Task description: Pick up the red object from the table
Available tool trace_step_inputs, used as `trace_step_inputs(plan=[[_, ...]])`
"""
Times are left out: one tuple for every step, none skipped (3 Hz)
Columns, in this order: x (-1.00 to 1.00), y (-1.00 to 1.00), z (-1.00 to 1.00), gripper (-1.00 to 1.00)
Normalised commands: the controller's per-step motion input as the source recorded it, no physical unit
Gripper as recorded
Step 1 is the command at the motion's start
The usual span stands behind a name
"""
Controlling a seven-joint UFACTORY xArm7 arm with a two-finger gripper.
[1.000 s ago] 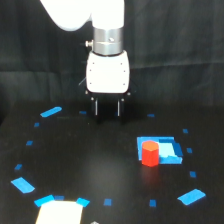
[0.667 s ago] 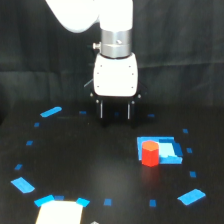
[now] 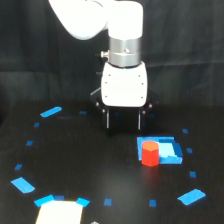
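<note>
The red object is a small red-orange block standing on the black table, at the left part of a flat blue rectangular patch. My gripper hangs from the white arm, above and to the exterior view's left of the block, apart from it. Its two dark fingers point down with a gap between them, open and empty.
Small blue tape marks ring the table, such as one at the far left, one at the near left and one at the near right. A pale rectangular piece lies at the near edge. Black curtain behind.
The arm and gripper have moved toward the exterior view's right and nearer to the camera, closer to the red block. The block has not moved.
</note>
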Motion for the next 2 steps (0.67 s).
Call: trace_step_inputs(plan=[[0.42,-0.85,-0.12,1.00],[0.50,-0.85,-0.27,0.90]])
